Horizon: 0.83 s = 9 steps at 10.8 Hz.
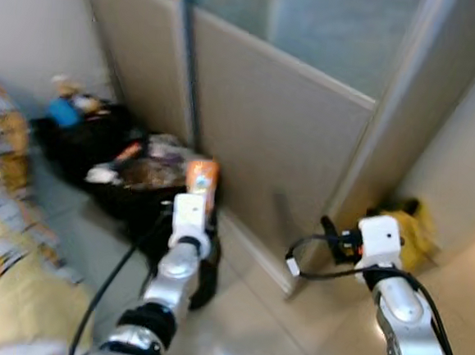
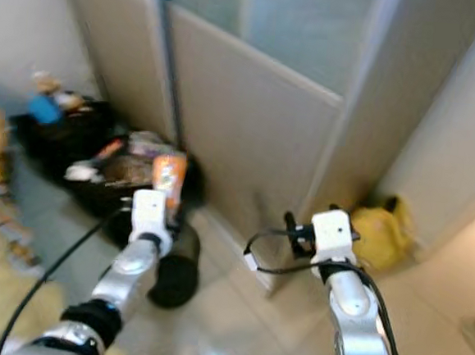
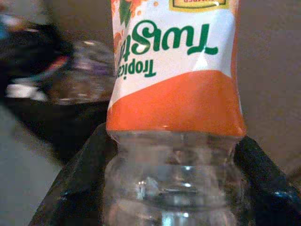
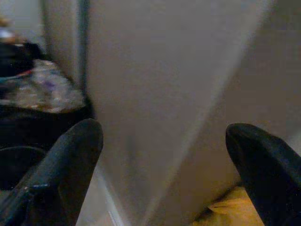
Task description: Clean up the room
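The left gripper (image 3: 174, 188) has its jaws closed around a clear ribbed plastic bottle (image 3: 175, 94) with an orange and white label, held up near a black bin (image 1: 129, 190) heaped with crumpled wrappers. The right gripper (image 4: 164, 155) hangs with its jaws wide apart and bare, facing a smooth beige panel (image 1: 282, 132). A yellow bag (image 2: 379, 230) slumps on the glossy tiled floor (image 1: 250, 326).

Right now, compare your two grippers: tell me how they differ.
The left gripper is shut on the clear plastic bottle with the orange label; the right gripper is open and holds nothing. The left one is held toward the black trash bags; the right one faces the beige door panel. Both have black fingers and are raised in front.
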Motion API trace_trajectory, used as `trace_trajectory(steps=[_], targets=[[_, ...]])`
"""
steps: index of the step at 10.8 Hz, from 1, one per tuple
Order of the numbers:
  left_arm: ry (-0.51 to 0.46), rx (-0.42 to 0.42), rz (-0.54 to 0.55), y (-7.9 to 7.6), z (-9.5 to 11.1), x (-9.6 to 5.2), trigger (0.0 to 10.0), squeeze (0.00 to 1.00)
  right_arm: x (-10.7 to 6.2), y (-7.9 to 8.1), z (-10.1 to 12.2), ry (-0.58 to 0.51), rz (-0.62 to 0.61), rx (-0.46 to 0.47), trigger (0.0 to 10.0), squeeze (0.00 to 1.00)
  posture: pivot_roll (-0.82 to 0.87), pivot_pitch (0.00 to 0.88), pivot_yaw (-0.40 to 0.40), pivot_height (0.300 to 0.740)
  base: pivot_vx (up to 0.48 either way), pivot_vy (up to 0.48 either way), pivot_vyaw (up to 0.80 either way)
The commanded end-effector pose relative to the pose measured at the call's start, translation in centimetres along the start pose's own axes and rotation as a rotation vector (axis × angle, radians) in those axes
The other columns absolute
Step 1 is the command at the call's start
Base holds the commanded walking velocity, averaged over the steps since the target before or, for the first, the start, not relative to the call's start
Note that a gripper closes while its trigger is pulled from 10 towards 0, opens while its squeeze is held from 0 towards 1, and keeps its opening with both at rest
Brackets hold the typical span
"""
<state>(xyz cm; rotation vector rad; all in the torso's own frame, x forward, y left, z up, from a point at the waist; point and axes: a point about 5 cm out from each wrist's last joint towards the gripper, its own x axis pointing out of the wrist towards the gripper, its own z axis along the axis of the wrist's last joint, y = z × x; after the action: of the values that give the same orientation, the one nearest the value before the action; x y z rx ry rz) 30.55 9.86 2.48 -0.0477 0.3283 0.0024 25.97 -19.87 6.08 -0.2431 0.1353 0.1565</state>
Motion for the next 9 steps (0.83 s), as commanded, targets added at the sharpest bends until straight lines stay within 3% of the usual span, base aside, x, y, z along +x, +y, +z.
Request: trace_trajectory(steps=[1,3,5,9], targets=[[-0.010,0.000,0.013,-0.1,0.5,0.2,10.0,0.00,0.4,0.3,-0.1,0.017,0.016,0.012,10.0,0.00,-0.30,0.033,0.035,0.727,0.000,0.000,0.59],[-0.059,0.082,-0.031,-0.8,2.1,0.7,10.0,0.00,0.7,1.5,0.0,0.010,0.040,0.045,10.0,0.00,-0.29,0.019,0.055,0.727,0.197,-0.135,0.00],[-0.042,0.055,0.001,-0.4,2.3,1.0,10.0,0.00,0.7,2.0,0.0,0.006,0.046,0.053,10.0,0.00,-0.29,0.015,0.064,0.727,0.403,-0.253,0.00],[-0.049,0.072,-0.020,-1.3,2.5,1.0,10.0,0.00,0.5,2.1,-0.2,0.011,0.038,0.063,10.0,0.00,-0.30,0.027,0.072,0.727,0.413,-0.180,0.00]])
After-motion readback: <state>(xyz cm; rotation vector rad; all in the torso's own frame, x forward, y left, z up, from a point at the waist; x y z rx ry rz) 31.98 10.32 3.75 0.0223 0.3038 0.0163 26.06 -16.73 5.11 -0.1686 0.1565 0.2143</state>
